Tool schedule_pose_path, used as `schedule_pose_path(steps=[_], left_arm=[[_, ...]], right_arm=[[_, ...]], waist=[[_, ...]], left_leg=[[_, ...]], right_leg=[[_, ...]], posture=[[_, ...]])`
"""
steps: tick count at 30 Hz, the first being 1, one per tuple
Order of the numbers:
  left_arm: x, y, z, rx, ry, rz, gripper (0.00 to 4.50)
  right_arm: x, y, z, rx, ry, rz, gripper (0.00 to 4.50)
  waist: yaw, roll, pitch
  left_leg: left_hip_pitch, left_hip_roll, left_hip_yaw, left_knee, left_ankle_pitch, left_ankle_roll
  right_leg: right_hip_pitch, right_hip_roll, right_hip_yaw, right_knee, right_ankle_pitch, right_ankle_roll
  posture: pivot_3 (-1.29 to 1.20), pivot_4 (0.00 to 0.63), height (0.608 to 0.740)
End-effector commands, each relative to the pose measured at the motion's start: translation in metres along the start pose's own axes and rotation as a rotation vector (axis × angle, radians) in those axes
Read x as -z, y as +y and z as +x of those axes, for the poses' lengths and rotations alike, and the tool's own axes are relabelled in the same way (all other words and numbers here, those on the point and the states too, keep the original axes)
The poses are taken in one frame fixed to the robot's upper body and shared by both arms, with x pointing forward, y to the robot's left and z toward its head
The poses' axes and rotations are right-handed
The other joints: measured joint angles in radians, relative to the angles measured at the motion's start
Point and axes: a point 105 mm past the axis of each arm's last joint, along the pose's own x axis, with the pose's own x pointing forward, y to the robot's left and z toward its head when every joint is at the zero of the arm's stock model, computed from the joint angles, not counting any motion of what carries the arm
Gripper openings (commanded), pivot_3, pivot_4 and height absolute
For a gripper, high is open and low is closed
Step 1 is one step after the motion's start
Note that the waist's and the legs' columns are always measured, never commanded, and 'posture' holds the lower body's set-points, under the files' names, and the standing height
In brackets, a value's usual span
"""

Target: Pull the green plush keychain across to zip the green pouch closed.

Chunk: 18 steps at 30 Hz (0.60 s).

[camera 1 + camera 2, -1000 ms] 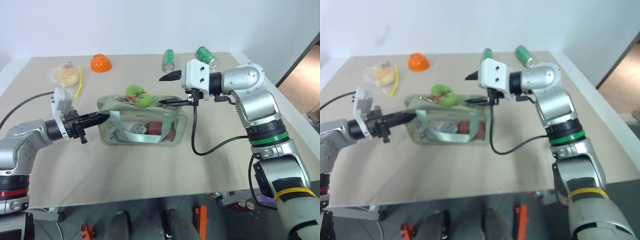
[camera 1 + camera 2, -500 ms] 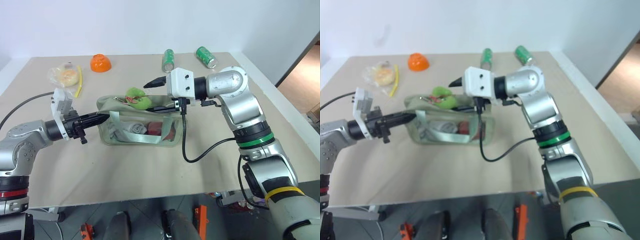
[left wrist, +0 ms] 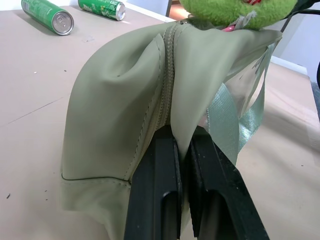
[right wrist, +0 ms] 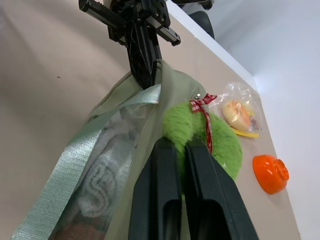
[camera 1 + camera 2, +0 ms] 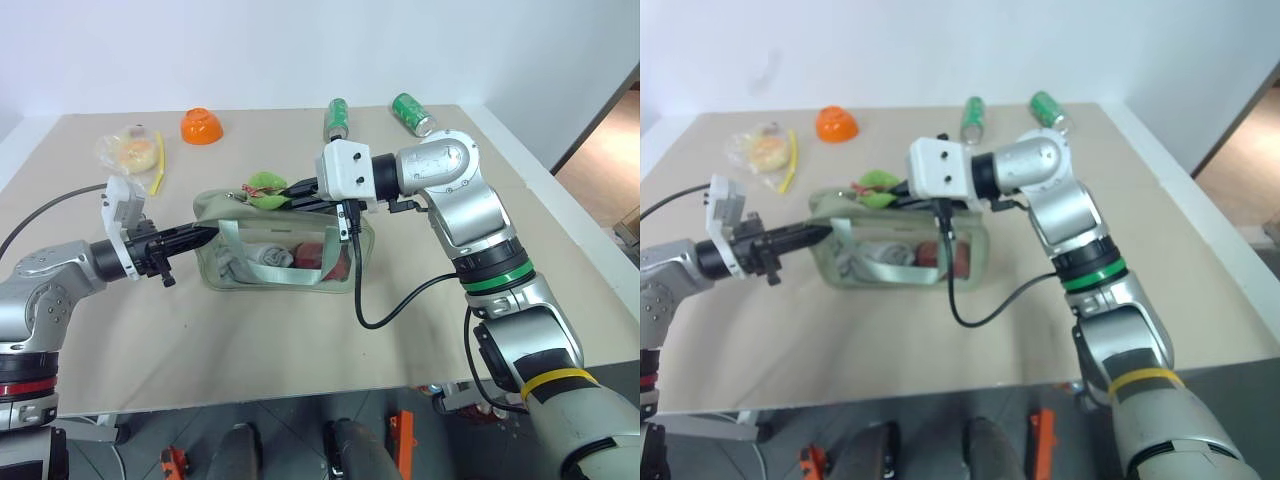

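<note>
The green pouch [image 5: 285,250] is seen near the middle of the desk [image 5: 300,340], standing on its base with its long axis running left to right; the zip line along the top follows the same axis. The clear window faces the near side, and folded cloth plus a red item are visible through it. A webbing strap [image 5: 232,250] crosses the window on the left part.

The left gripper [image 5: 205,236] is held level, pointing right at the pouch's left end. Its fingers [image 3: 155,200] are closed flat on the fabric at the end seam, just below the zip.

The green plush keychain [image 5: 266,184] sits on top of the pouch, left of centre along the zip, with its red-and-white trim [image 4: 205,120] showing. The right gripper [image 5: 296,192] reaches in from the right, pointing left and slightly downward. Its fingers [image 4: 160,190] are pressed together on the plush.

At the far side of the desk are noted an orange bowl [image 5: 201,125], a clear bag of yellow food [image 5: 130,150] at far left, and two green cans [image 5: 338,120] at far right.
</note>
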Motion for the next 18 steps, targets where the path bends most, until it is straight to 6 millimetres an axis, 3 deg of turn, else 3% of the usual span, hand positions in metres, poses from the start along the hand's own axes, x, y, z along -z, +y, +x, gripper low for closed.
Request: schedule_pose_path(steps=[1,6,9,18], left_arm=[[-0.008,-0.001,-0.001,0.002,-0.032,0.028,0.00],[-0.008,-0.001,0.002,0.007,-0.030,0.025,0.00],[-0.007,-0.001,0.002,0.011,-0.027,0.023,0.00],[-0.007,-0.001,0.003,0.023,-0.019,0.018,0.00]], right_arm=[[-0.010,-0.019,-0.010,0.070,-0.006,-0.049,0.05],[-0.009,-0.035,-0.035,0.142,0.010,-0.028,0.05],[-0.004,-0.043,-0.068,0.199,0.057,-0.010,0.05],[0.030,-0.024,-0.125,0.201,0.347,-0.045,0.05]], waist=[[0.000,0.000,0.000],[0.001,0.000,0.000],[0.003,0.000,0.000],[0.006,0.000,0.000]], left_leg=[[0.000,0.000,0.000,0.000,0.000,0.000],[0.000,0.000,0.000,0.000,0.000,0.000],[0.000,0.000,0.000,0.000,0.000,0.000],[0.000,0.000,0.001,0.000,0.000,0.000]], right_leg=[[0.000,0.000,0.000,0.000,0.000,0.000],[0.000,0.000,0.000,0.000,0.000,0.000],[0.000,-0.001,0.000,0.000,0.000,0.000],[0.000,-0.001,0.000,0.000,-0.001,0.000]], posture=[[0.00,0.150,0.740],[0.00,0.150,0.740],[0.00,0.150,0.740],[0.00,0.150,0.740]])
